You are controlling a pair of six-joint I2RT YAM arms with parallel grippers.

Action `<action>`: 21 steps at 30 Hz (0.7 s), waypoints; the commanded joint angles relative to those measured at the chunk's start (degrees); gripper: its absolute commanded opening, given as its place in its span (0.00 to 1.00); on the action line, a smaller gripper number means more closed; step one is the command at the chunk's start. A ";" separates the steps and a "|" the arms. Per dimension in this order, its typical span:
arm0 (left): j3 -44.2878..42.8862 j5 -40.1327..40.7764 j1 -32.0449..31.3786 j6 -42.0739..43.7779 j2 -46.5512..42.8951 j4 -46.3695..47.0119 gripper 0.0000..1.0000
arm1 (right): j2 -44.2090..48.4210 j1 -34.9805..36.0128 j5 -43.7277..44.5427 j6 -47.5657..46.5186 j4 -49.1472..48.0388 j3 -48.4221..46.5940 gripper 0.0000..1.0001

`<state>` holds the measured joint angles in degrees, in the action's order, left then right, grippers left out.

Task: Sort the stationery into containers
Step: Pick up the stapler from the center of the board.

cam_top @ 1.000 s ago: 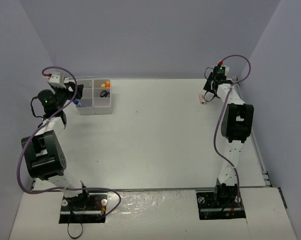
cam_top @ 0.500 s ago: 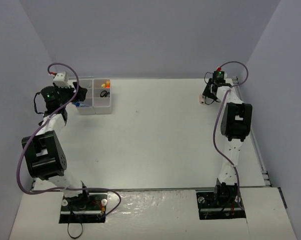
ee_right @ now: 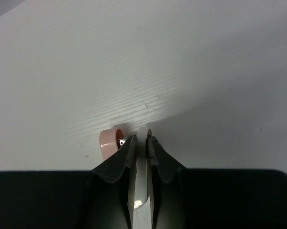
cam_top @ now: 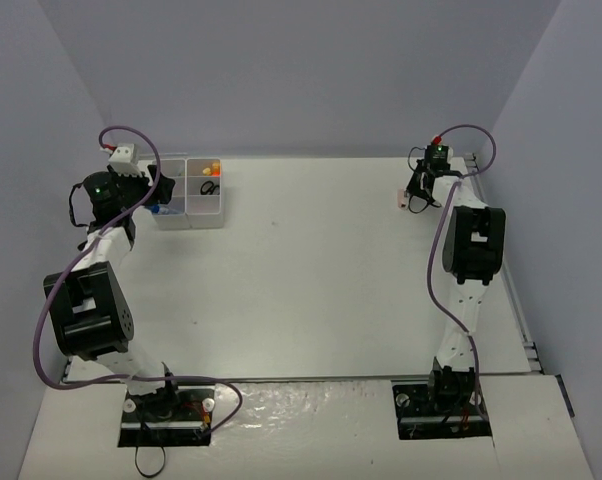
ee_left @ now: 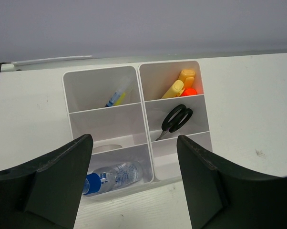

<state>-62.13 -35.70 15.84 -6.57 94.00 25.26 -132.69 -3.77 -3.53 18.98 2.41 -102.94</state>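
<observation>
The white six-compartment tray (ee_left: 139, 102) stands at the far left of the table (cam_top: 205, 212). It holds black-handled scissors (ee_left: 176, 119), a yellow stick (ee_left: 179, 86), an orange marker (ee_left: 191, 91), a thin pencil-like item (ee_left: 115, 98), a clear tape ring (ee_left: 107, 148) and a blue-capped bottle (ee_left: 112, 175). My left gripper (ee_left: 134, 191) is open and empty, just above the tray's near-left end (cam_top: 153, 192). My right gripper (ee_right: 141, 140) is shut on the white part of the pink piece (ee_right: 106, 143), low over the table at the far right (cam_top: 413, 196).
The back wall rises just behind the tray and the right gripper. The right wall and the table's right edge (cam_top: 521, 300) are close to the right arm. Open white tabletop (cam_top: 311, 270) lies between the two arms.
My left wrist has sunk slightly at the left end of the tray, its jaws open. My right wrist has shifted slightly at the pink piece, which stays in the same place.
</observation>
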 commanded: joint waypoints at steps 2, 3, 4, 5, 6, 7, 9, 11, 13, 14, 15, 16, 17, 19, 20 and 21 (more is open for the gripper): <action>-3.88 0.28 -0.37 0.68 -2.67 1.99 0.68 | 6.10 0.32 0.06 -2.76 3.25 3.44 0.00; -3.93 0.28 -0.37 0.68 -2.62 1.99 0.68 | 6.71 0.58 0.23 -3.28 3.03 3.79 0.00; -3.96 0.28 -0.37 0.66 -2.59 1.99 0.68 | 7.49 0.82 0.46 -3.90 2.79 4.29 0.00; -3.96 0.28 -0.38 0.59 -2.59 1.99 0.68 | 8.69 1.00 0.87 -4.76 2.41 5.26 0.00; -3.96 0.28 -0.45 0.59 -2.59 1.99 0.68 | 9.28 1.22 1.24 -5.35 1.91 6.06 0.00; -3.92 0.24 -0.49 0.59 -2.59 2.03 0.68 | 10.23 1.34 1.13 -5.47 1.39 6.70 0.00; -3.87 0.11 -0.62 0.67 -2.67 2.00 0.68 | 12.37 1.48 0.22 -5.58 0.35 8.01 0.00; -3.79 0.02 -0.81 0.96 -2.94 1.62 0.68 | 14.25 1.58 -1.31 -5.45 -0.68 9.27 0.00; -4.18 0.17 -1.05 1.81 -3.24 0.40 0.68 | 15.88 1.88 -2.00 -5.30 -1.81 10.56 0.00; -4.48 0.13 -1.16 2.35 -3.45 -0.68 0.68 | 17.03 2.30 -2.10 -5.37 -2.64 11.55 0.00; -4.83 0.04 -1.30 2.97 -3.67 -1.96 0.68 | 18.61 2.83 -2.23 -5.50 -3.70 12.91 0.00; -5.13 -0.34 -1.41 3.33 -3.93 -3.07 0.68 | 19.64 3.17 -1.99 -5.66 -4.19 13.68 0.00; -5.37 -1.02 -1.51 3.55 -4.20 -3.96 0.68 | 20.49 3.58 -1.61 -5.84 -4.48 14.21 0.00; -5.45 -4.66 -1.51 3.16 -4.70 -3.89 0.68 | 22.29 5.87 -0.92 -6.43 -5.24 15.01 0.00; -5.49 -5.82 -1.51 2.52 -4.80 -3.83 0.68 | 22.44 6.78 -0.67 -6.61 -5.44 15.42 0.00; -5.82 -6.98 -1.51 1.69 -4.88 -4.01 0.68 | 23.56 8.46 -0.50 -6.76 -5.78 15.68 0.00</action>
<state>-63.51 -37.39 14.68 -4.69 93.73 20.39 -116.76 -0.15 -4.42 13.80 1.75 -87.47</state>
